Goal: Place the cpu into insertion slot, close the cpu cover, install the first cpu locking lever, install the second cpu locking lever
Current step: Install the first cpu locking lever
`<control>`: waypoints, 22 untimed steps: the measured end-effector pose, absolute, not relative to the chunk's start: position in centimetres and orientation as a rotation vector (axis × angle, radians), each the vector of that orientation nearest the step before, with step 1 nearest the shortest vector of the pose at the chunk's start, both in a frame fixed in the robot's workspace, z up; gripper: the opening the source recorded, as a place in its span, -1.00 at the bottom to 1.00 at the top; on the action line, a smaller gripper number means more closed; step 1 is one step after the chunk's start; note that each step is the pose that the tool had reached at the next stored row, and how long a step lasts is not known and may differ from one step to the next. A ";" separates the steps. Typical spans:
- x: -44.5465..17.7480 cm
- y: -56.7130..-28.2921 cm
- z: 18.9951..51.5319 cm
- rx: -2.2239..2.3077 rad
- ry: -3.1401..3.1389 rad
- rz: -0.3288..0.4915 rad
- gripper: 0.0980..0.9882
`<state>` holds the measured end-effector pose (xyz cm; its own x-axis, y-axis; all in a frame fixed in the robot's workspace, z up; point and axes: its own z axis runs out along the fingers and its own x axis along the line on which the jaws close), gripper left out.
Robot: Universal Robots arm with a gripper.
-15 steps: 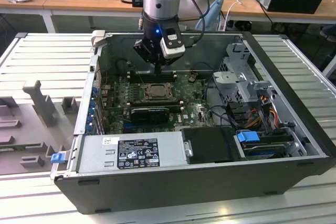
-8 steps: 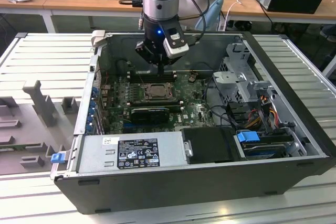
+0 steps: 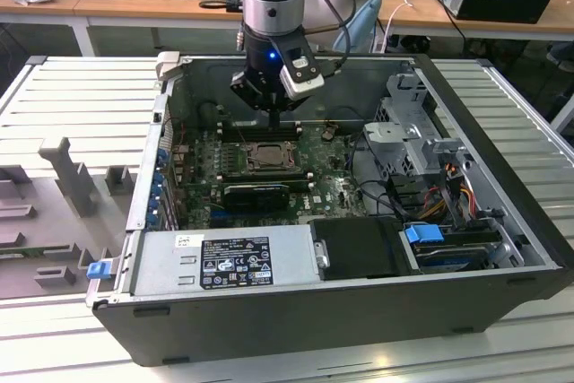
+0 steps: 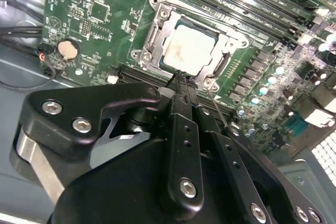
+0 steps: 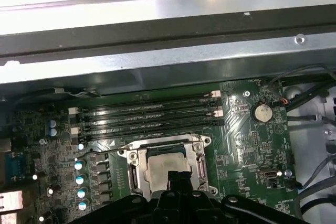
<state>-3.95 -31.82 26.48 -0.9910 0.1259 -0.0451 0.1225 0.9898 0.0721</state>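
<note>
The cpu (image 4: 188, 49) lies flat in the insertion slot (image 3: 266, 157), its pale top showing in both wrist views (image 5: 164, 167). The cpu cover (image 4: 157, 22) is folded down around it as a silvery frame (image 5: 200, 157). My gripper (image 4: 181, 78) hovers just above the socket's far edge, its black fingers pressed together and shut with nothing visible between them. In the exterior view the gripper (image 3: 274, 119) hangs over the socket's far side. A thin lever rod (image 4: 217, 108) sticks out from one socket corner, and it appears again as a thin lever rod (image 5: 105, 152) in the first wrist view.
The green motherboard (image 3: 332, 187) sits inside an open computer case (image 3: 502, 177). Long black memory slots (image 5: 149, 115) run beside the socket. A black graphics card (image 3: 256, 195), a power supply (image 3: 224, 262), a drive cage (image 3: 408, 132) and cables (image 3: 448, 190) crowd the case.
</note>
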 end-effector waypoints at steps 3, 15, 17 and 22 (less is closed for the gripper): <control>-4.0 -31.8 26.5 0.183 3.098 0.106 -0.98; -6.2 -31.8 26.5 0.178 3.098 0.107 -0.98; -6.4 -31.8 26.5 0.178 3.098 0.106 -0.98; -6.6 -31.8 26.5 0.178 3.098 0.107 -0.98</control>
